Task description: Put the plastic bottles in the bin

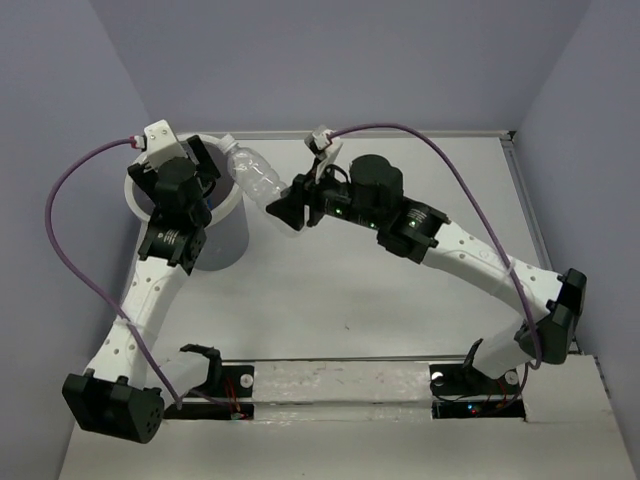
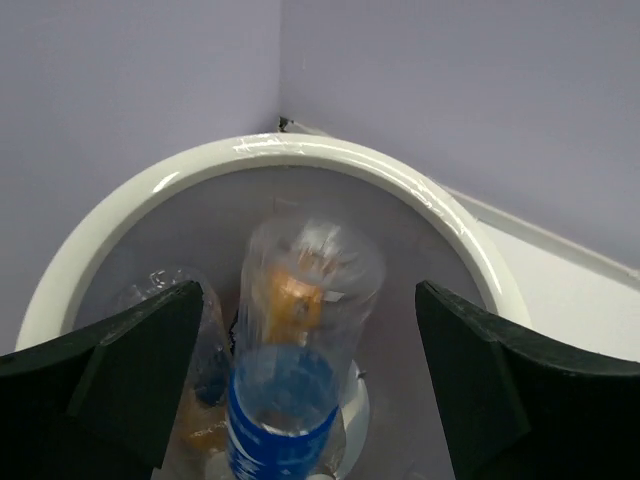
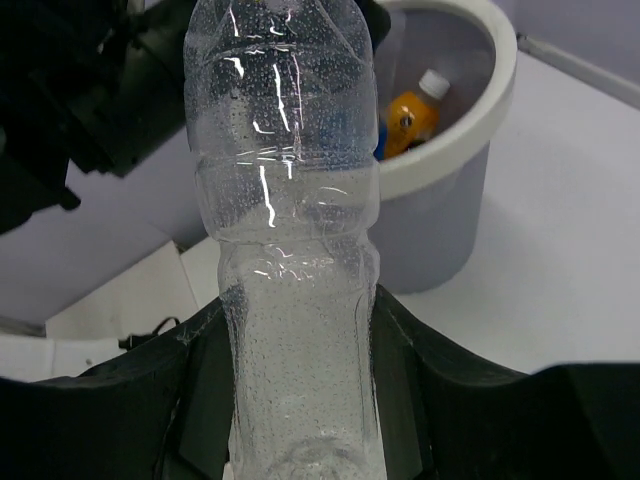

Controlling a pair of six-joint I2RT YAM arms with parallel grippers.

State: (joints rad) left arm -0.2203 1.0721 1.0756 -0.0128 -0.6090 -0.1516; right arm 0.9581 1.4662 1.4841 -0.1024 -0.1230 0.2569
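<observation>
The white bin (image 1: 233, 208) stands at the far left, under my left gripper (image 1: 204, 168). In the left wrist view that gripper (image 2: 310, 315) is open over the bin's rim (image 2: 300, 152). Below its fingers a clear bottle with blue label (image 2: 285, 400), blurred, is inside the bin, with an orange-yellow bottle (image 2: 290, 295) and a clear one (image 2: 165, 300). My right gripper (image 1: 282, 206) is shut on a clear unlabelled bottle (image 1: 253, 174), whose cap end reaches the bin's rim. The right wrist view shows this bottle (image 3: 290, 250) between the fingers (image 3: 410, 370), the bin (image 3: 470, 140) and the orange-yellow bottle (image 3: 410, 120) beyond.
The left arm's black wrist (image 3: 90, 90) is close to the held bottle's top left. Lilac walls close the table at the back and sides. The bin sits near the back left corner (image 2: 283, 122). White tabletop (image 1: 330, 290) lies between the arms.
</observation>
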